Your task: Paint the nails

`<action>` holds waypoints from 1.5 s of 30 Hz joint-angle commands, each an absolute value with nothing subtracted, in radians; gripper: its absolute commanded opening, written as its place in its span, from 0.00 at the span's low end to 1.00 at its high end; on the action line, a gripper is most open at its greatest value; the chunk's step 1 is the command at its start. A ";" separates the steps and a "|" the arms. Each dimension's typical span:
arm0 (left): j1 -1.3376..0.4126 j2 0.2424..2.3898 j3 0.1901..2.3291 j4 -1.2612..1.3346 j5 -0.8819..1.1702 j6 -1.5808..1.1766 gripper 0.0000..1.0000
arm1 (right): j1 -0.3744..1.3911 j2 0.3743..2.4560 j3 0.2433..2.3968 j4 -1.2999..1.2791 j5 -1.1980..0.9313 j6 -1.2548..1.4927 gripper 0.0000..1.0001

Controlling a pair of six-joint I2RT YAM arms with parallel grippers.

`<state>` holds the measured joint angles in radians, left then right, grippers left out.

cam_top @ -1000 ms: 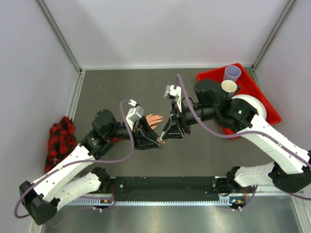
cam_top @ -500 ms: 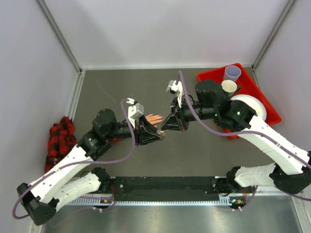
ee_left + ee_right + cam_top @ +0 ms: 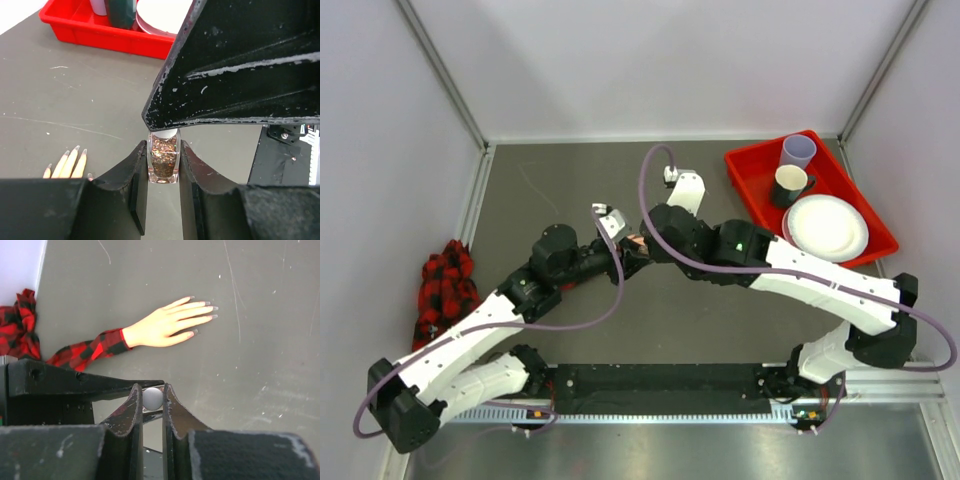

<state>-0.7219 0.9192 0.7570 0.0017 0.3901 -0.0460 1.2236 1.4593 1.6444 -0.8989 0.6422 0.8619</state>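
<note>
The peach mannequin hand (image 3: pixel 160 326) lies flat on the grey table with a red-and-black plaid sleeve (image 3: pixel 92 351). Its long pale nails (image 3: pixel 212 310) point right. The fingertips also show in the left wrist view (image 3: pixel 67 162). My left gripper (image 3: pixel 162 148) is shut on a small glass bottle of coppery glitter polish (image 3: pixel 162 165) and holds it upright. My right gripper (image 3: pixel 151 391) is shut on the bottle's white cap (image 3: pixel 152 399) from above. In the top view both grippers meet (image 3: pixel 635 252) over the hand (image 3: pixel 636 241), which is mostly hidden.
A red tray (image 3: pixel 750 165) at the back right holds a purple cup (image 3: pixel 798 151), a dark mug (image 3: pixel 788 185) and a white plate (image 3: pixel 828 227). The plaid cloth bunches at the left wall (image 3: pixel 445 288). A black rail runs along the near edge (image 3: pixel 660 385).
Both grippers moved down and toward the back over the hand. The right arm swung left across the table, uncovering the tray, and now stands above the bottle. The left arm stretched further forward.
</note>
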 commanded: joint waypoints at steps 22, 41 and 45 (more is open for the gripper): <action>-0.706 0.827 0.822 0.074 1.055 -0.342 0.00 | 0.946 1.167 1.546 -0.791 -0.652 0.137 0.71; -0.707 0.816 0.813 0.118 1.035 -0.390 0.00 | 0.946 1.259 1.598 -0.756 -0.710 0.117 0.47; -0.706 0.824 0.813 0.109 1.039 -0.379 0.00 | 0.946 1.275 1.615 -0.764 -0.701 0.107 0.46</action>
<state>-0.7082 0.8211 0.8085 0.0574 1.0157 -0.3904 0.9504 1.2648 1.5524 -0.7879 -0.6834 0.1337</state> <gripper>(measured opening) 0.305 0.463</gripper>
